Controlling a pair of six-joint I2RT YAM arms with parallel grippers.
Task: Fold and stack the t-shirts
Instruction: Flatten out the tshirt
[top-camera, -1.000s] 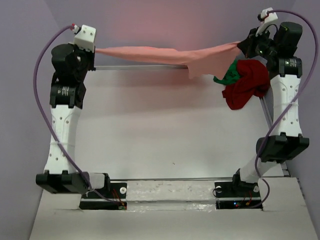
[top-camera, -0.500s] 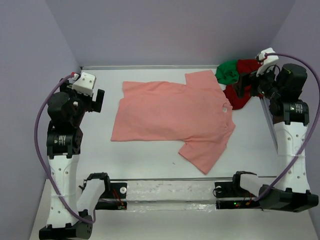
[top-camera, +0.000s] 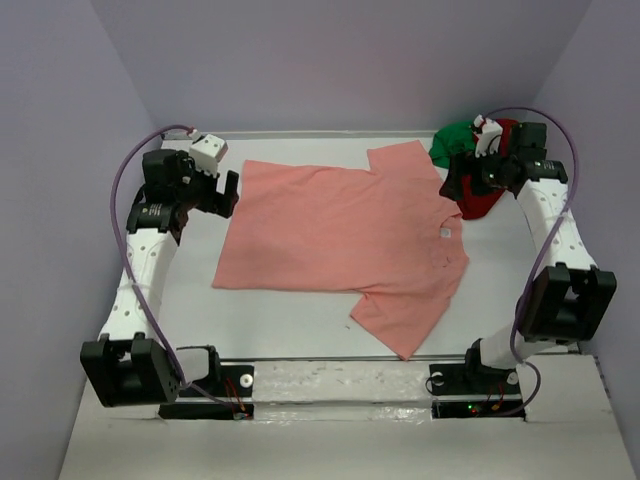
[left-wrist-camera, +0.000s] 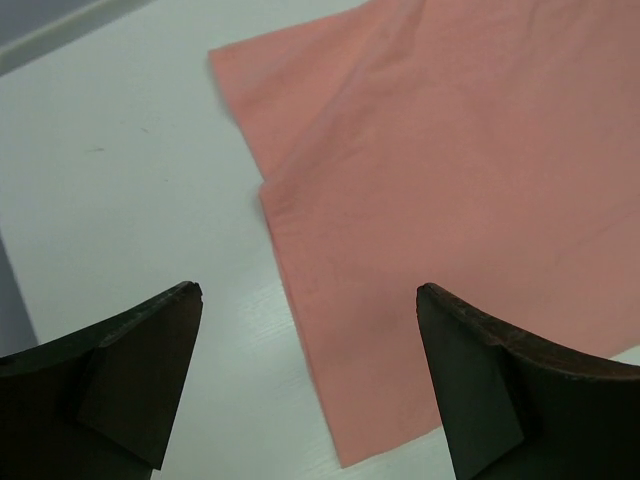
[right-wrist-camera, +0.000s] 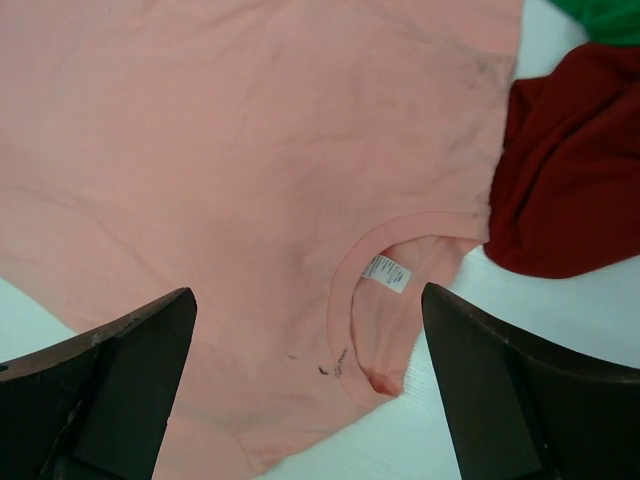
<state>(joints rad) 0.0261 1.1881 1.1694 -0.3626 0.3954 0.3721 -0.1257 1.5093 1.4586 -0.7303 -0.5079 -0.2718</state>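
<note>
A robotics lab cell: white table (top-camera: 280, 325), plain lavender walls (top-camera: 350, 60), metal mounting rail (top-camera: 340, 380) at the near edge.

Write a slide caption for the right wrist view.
Open right gripper over the collar and white tag of the pink shirt; dark red shirt beside it, green shirt in the corner.

A salmon-pink cloth short-sleeved t-shirt (top-camera: 340, 235) lies spread flat mid-way across the white tabletop (top-camera: 280, 325), hem left, collar right, with its small white neck tag (right-wrist-camera: 386, 272) inside the collar. Against its far right shoulder sits a crumpled dark red cloth t-shirt (top-camera: 483, 205), with a bunched green cloth t-shirt (top-camera: 452, 145) just behind.
</note>
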